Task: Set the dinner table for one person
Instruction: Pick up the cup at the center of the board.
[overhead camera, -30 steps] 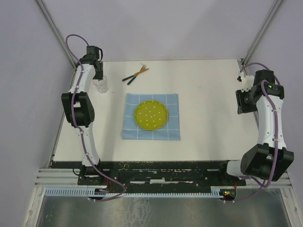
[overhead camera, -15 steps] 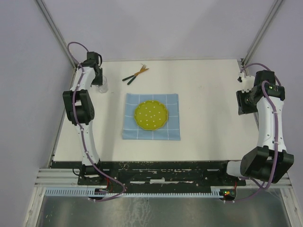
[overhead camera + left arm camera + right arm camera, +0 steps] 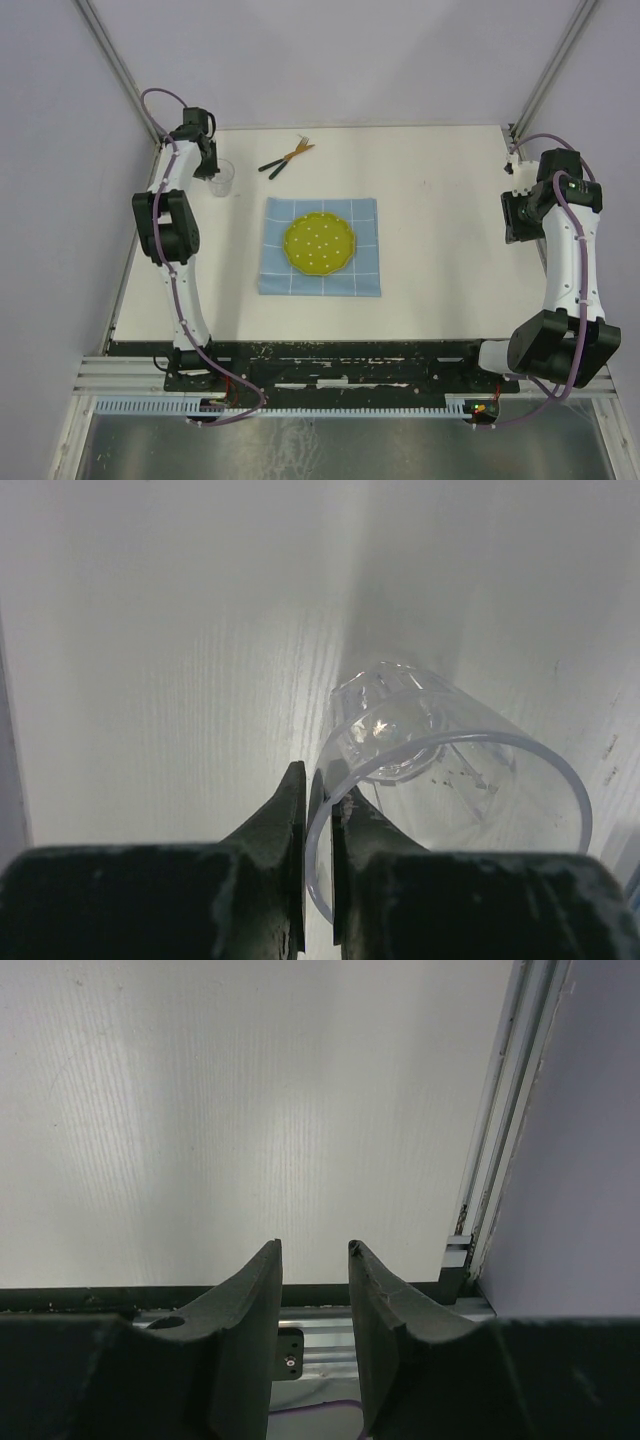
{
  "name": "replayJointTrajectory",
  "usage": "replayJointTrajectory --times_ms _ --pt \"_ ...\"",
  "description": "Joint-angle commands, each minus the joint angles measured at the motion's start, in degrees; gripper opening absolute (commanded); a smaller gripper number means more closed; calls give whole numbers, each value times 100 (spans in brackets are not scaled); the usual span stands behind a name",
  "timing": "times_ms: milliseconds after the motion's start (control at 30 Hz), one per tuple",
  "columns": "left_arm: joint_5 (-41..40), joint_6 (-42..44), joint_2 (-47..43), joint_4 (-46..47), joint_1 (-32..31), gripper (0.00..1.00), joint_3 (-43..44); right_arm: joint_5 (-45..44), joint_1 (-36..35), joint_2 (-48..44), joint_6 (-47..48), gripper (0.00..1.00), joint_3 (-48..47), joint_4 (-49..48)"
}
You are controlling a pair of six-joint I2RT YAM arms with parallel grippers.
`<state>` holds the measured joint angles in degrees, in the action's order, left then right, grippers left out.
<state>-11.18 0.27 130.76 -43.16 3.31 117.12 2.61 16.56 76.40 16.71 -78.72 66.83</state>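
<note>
Blue gridded cloth [image 3: 275, 275] lies mid-way on the off-white dinner table [image 3: 450, 300], which runs out past the cloth on every side, and a yellow-green plate [image 3: 319, 243] sits on the cloth's centre. Well right of the cloth, by the table's edge rail, the right gripper [image 3: 314, 1260] has its fingers parted with nothing between them. Far-left of the cloth, the left gripper [image 3: 318, 785] pinches the rim wall of a clear cup [image 3: 440, 770], and two dark-handled utensils [image 3: 286, 157] lie together just beyond the cloth's far edge.

Pale lilac walls [image 3: 350, 50] meet grey metal frame posts [image 3: 115, 62].
</note>
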Motion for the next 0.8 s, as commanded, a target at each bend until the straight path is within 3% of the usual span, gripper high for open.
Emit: replayJointTrajectory --times_ms 0,233,600,767 --pt "629 -327 -414 71 -8 3 163 -94 23 -119 -95 41 -37 -144" --pt "1471 -419 -799 -394 -376 3 156 185 24 31 -188 41 -51 -152" --pt "1554 -370 -762 -494 -1144 3 564 447 27 223 -278 41 -216 -109" --pt "1544 -300 -753 -502 -1794 3 657 506 26 216 -276 41 -148 -104"
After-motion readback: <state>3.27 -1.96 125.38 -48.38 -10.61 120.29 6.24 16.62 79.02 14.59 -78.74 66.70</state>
